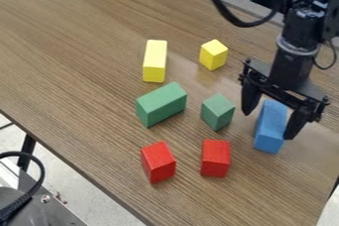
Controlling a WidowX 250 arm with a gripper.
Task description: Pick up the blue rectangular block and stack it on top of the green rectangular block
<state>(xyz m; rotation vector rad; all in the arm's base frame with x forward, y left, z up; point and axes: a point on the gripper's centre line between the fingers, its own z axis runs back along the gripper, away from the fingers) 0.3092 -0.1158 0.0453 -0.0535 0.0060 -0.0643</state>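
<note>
Finding: your gripper (267, 126) is open over the blue block (269, 133), toward the right edge of the worktop (73, 56). Step appears to be pre-grasp alignment; you should centre before closing.

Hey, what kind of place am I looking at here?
Probably a robotics lab: a black robot arm's gripper hangs over a wooden table set with colored blocks, such as the long yellow one.
</note>
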